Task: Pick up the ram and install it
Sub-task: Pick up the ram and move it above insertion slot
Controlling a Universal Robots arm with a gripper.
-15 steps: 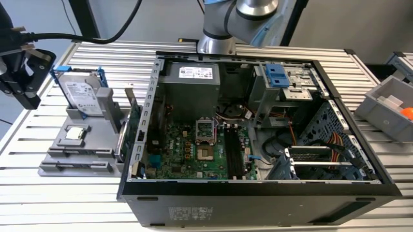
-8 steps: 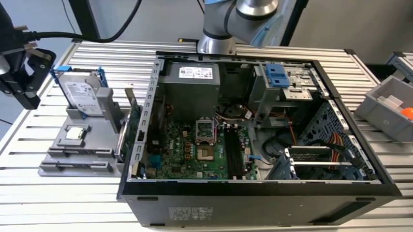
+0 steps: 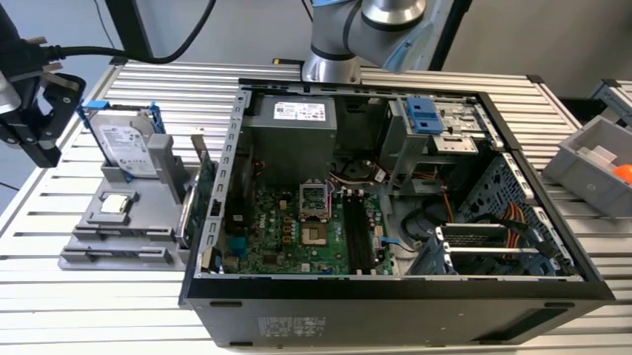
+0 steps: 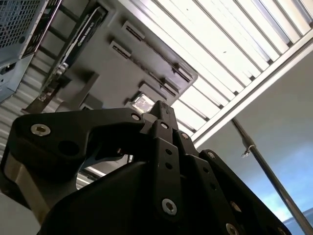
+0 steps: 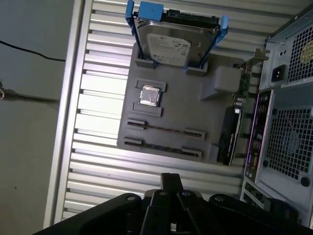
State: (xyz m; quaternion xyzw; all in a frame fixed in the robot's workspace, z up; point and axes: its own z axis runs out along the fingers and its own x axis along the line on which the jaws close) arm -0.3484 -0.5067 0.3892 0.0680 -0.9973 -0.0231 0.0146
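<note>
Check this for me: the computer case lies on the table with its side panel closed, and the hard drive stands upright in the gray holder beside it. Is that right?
Not quite. The computer case is open, not closed: the exterior view looks straight in at the green circuit board. The rest holds: the hard drive stands upright in the gray holder beside it.

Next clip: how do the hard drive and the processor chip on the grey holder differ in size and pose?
The hard drive, trimmed in blue, stands on edge at one end of the grey holder, while the processor chip lies flat in a square recess. The hard drive is far larger and rectangular; the processor chip is small and square. Both are silver and sit on the same holder.
</note>
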